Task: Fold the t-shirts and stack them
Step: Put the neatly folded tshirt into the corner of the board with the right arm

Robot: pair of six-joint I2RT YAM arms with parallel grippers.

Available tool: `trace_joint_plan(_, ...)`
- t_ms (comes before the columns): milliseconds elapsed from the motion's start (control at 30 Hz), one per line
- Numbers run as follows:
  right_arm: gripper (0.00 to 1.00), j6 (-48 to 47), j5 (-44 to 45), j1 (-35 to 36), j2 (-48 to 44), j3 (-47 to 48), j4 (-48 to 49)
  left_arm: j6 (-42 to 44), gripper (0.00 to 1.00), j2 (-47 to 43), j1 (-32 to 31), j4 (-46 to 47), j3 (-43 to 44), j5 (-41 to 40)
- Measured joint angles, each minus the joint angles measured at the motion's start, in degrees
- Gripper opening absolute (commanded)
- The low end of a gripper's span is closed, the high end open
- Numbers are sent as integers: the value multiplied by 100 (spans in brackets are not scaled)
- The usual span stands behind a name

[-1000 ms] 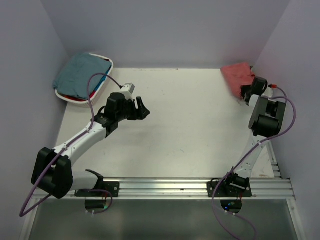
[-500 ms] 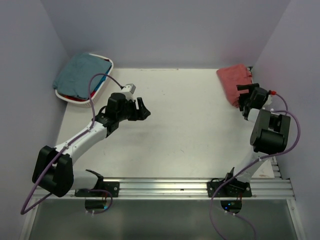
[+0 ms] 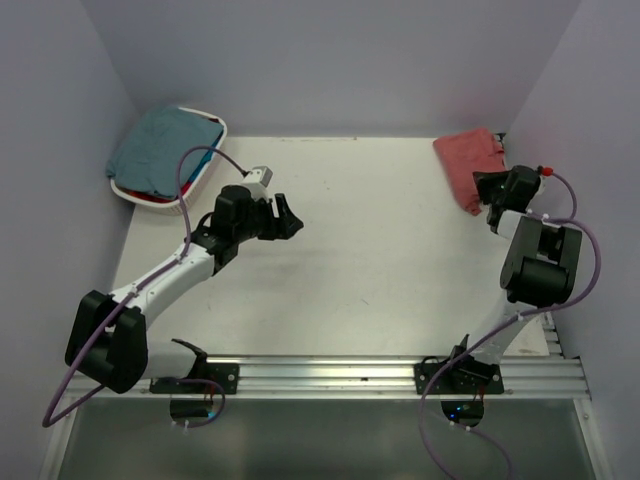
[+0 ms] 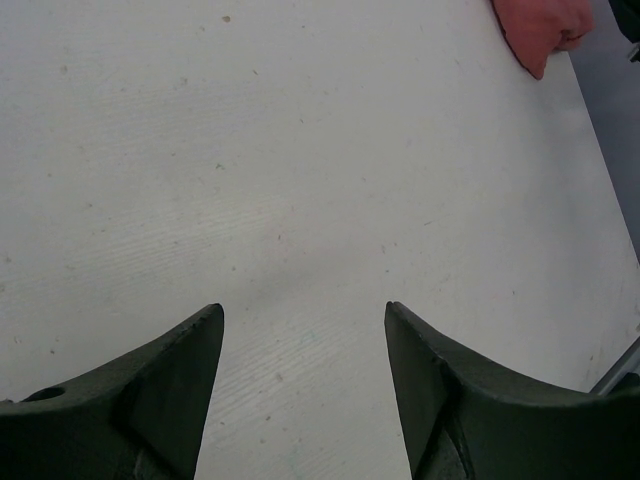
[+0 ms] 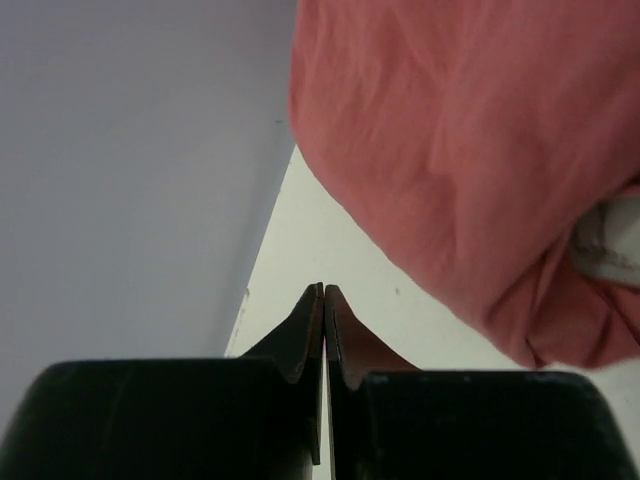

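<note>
A folded brick-red t-shirt [image 3: 466,160] lies at the table's far right corner, also seen in the left wrist view [image 4: 540,25] and filling the upper right of the right wrist view [image 5: 470,150]. My right gripper [image 3: 481,186] sits just beside its near edge, shut with nothing between the jaws [image 5: 324,287], apart from the cloth. A teal t-shirt [image 3: 160,145] tops a pile in the white basket [image 3: 216,127] at the far left, with blue and red cloth peeking out beneath. My left gripper [image 3: 288,218] hovers open over bare table [image 4: 303,305].
Lavender walls close in the table on the left, back and right; the right wall [image 5: 130,150] stands close beside the right gripper. A metal rail [image 3: 350,375] carrying both arm bases runs along the near edge.
The right gripper opened off the red t-shirt, rose and drew back a little toward the near side, and shut again empty. The shirt stays in the corner. The left arm has not moved.
</note>
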Motion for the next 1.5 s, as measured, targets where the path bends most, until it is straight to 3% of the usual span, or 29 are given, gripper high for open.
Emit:
trace_joint_plan(167, 0, 96, -258, 7, 1294, 903, 170, -11, 69, -20, 0, 37, -118, 9)
trace_joint_plan(367, 0, 50, -48, 4, 1716, 964, -151, -42, 68, -116, 0, 33, -243, 9)
trace_joint_plan(667, 0, 35, -122, 4, 1528, 275, 603, -37, 69, -138, 0, 42, -243, -2)
trace_joint_plan(767, 0, 0, -289, 0, 1016, -232, 918, -24, 73, -153, 2, 46, -243, -4)
trace_joint_plan(800, 1, -24, -363, 0, 737, -417, 1010, -11, 79, -162, 2, 48, -243, -4)
trace_joint_plan(833, 27, -59, -431, 0, 417, -592, 1102, 20, 84, -186, 2, 48, -243, -2)
trace_joint_plan(900, 55, -195, -610, 7, -326, -813, 1174, 70, 96, -291, 4, 44, -243, -11)
trace_joint_plan(933, 91, -330, -778, 13, -682, -815, 1130, 101, 100, -382, 4, 44, -243, -17)
trace_joint_plan(967, 99, -525, -968, 28, -1005, -769, 1099, 120, 100, -496, 4, 50, -243, -31)
trace_joint_plan(1067, 99, -1388, -1421, 245, -1777, -433, 581, 179, 100, -848, 7, 122, -243, -83)
trace_joint_plan(1300, 99, -3449, -732, 1517, -3713, -518, -2009, 219, 100, -1563, 7, 129, -352, -492)
trace_joint_plan(1500, 99, -4083, -638, 2374, -3711, -581, -3154, 155, 100, -2218, 7, -157, -817, -1099)
